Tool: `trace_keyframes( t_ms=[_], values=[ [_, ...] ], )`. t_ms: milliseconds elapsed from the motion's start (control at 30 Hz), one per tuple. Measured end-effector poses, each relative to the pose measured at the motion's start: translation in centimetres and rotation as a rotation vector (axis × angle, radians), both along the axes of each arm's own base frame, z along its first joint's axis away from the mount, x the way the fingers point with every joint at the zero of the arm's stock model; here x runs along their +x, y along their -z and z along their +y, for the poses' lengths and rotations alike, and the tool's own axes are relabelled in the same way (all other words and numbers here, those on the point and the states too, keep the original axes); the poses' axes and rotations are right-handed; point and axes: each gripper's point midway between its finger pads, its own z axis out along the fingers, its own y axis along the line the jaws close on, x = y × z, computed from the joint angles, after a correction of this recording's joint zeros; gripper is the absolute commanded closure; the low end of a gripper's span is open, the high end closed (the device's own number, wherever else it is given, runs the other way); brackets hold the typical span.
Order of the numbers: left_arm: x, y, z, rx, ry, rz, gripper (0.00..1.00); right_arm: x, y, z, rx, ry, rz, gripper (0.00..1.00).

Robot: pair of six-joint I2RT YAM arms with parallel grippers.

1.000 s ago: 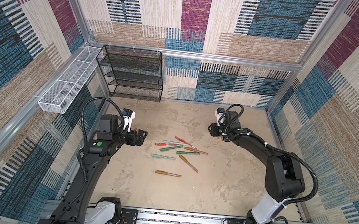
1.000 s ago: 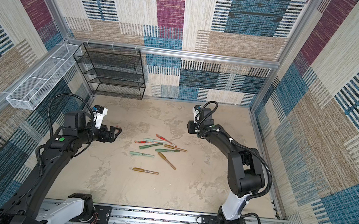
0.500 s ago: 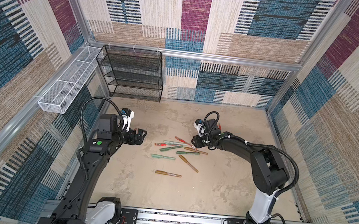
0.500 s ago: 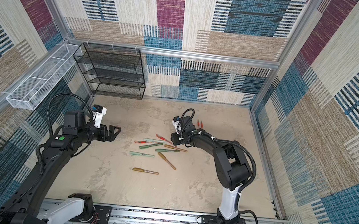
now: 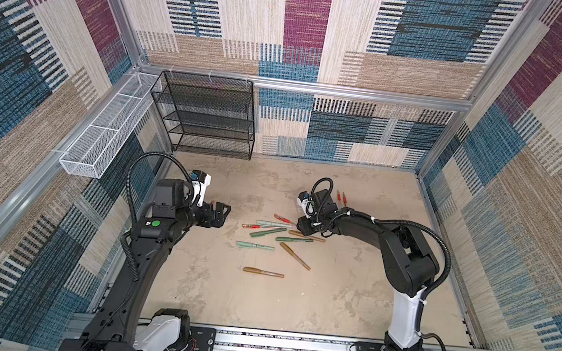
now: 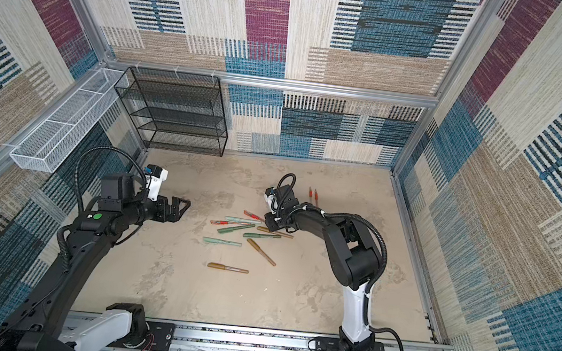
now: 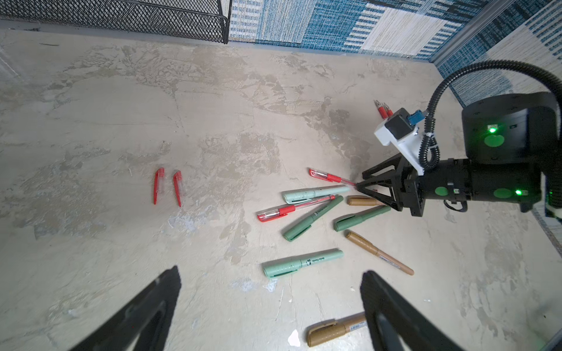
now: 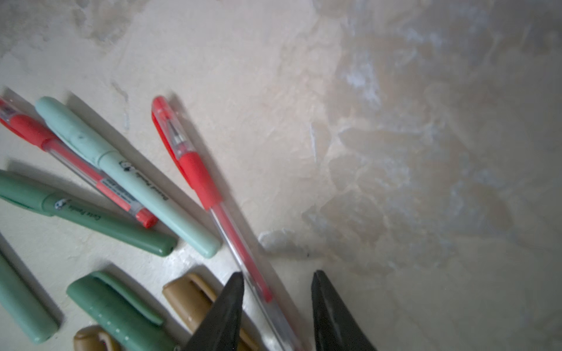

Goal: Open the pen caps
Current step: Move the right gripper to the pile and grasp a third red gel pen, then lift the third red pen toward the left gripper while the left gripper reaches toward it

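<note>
Operator: Placement matters most in this step. The right tool [image 8: 276,278] stands spread, its fingers [image 8: 225,310] straddling the clear barrel of the red pen [image 8: 213,194], a gap showing on one side, so nothing is pinched yet. The cap [image 8: 168,127] sits on the pen's end farthest from the tool.

Observer: What makes a good close?

Operator: Probably a squeeze square across that barrel alone. The gold cap [image 8: 188,291] lies just beside one finger, and catching it would drag a second pen along. The barrel looks slim and smooth, so it may roll or slip. A firm, centred pinch and a lift clear of the pile seem wise before the left tool [image 5: 223,215] takes the cap end.

Observer: And the left tool?

Operator: Jaws wide apart, empty, hovering over the counter [image 5: 256,308], well apart from the pile. Two short red caps [image 7: 178,187], loose by the look of them, lie on the counter ahead of it.

Observer: What differs from the earlier frame?

Operator: There the right tool hangs away from the pile; now it is down at the red pen. The left tool and the pens show no shift.
</note>
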Motion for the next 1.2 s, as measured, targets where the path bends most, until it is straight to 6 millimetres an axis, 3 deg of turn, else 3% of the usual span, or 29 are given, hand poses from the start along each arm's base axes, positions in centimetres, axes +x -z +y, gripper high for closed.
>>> trace_keyframes(
  t_ms=[733, 1033, 1200],
  values=[
    [0.2, 0.1, 0.0, -0.001, 0.001, 0.008, 0.04, 4.4, 0.6, 0.7, -0.009, 0.057, -0.151, 0.90],
    [0.3, -0.2, -0.2, -0.004, 0.006, 0.002, 0.04, 3.3, -0.5, 0.1, -0.002, 0.085, -0.111, 0.98],
    [0.1, -0.4, -0.6, -0.023, 0.025, -0.003, 0.04, 1.8, -4.0, 0.0, 0.077, 0.104, -0.126, 0.98]
  ],
)
